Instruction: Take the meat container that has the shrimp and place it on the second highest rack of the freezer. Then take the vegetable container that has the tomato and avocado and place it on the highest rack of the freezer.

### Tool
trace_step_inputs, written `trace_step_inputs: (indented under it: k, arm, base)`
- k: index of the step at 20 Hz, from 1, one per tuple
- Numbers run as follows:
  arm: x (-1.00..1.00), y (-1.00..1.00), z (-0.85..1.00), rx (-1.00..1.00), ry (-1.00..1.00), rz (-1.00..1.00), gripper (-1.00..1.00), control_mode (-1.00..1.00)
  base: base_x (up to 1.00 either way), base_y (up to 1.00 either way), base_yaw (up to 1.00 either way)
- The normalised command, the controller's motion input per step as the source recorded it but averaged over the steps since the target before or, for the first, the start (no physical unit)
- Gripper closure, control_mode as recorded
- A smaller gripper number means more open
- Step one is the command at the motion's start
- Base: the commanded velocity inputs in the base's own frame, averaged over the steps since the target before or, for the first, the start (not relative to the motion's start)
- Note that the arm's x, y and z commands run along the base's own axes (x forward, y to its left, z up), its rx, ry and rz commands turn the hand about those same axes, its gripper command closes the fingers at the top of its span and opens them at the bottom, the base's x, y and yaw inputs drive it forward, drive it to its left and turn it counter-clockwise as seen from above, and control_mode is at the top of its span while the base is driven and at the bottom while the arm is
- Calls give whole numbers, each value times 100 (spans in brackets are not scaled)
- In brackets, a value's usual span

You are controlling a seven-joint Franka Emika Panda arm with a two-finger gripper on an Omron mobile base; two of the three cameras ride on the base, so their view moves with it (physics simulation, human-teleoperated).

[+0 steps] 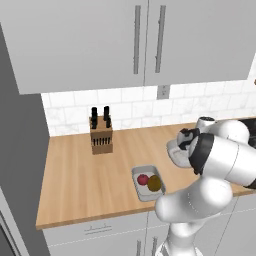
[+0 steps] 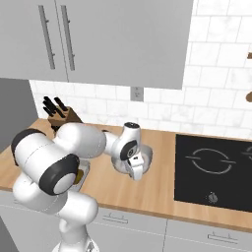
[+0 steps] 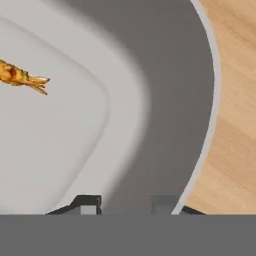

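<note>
The meat container is a grey tray with rounded corners, and the small orange shrimp lies on its pale floor. It sits on the wooden counter beside the cooktop, and its rim shows past the hand. My gripper points down at the tray's near edge. Its fingertips stand narrowly apart on either side of the tray's sloped wall; contact is not visible. The vegetable container holds the red tomato and the olive avocado near the counter's front. The freezer is the grey wall at left; its racks are hidden.
A wooden knife block stands at the back of the counter by the tiled wall. A black cooktop lies right of the meat container. Grey upper cabinets hang above the counter. My own elbow overhangs the counter's front edge.
</note>
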Motion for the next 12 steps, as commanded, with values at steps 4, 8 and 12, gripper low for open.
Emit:
trace_step_inputs:
  k: [4, 8, 12]
  arm:
    - [-22, 0, 31, 0, -5, 0, 100, -100]
    - [-89, 11, 40, 0, -14, 0, 100, -100]
    - [-100, 10, 50, 0, -21, 0, 100, -100]
  base:
    - [0, 0, 0]
    - [0, 0, 0]
    - [0, 0, 0]
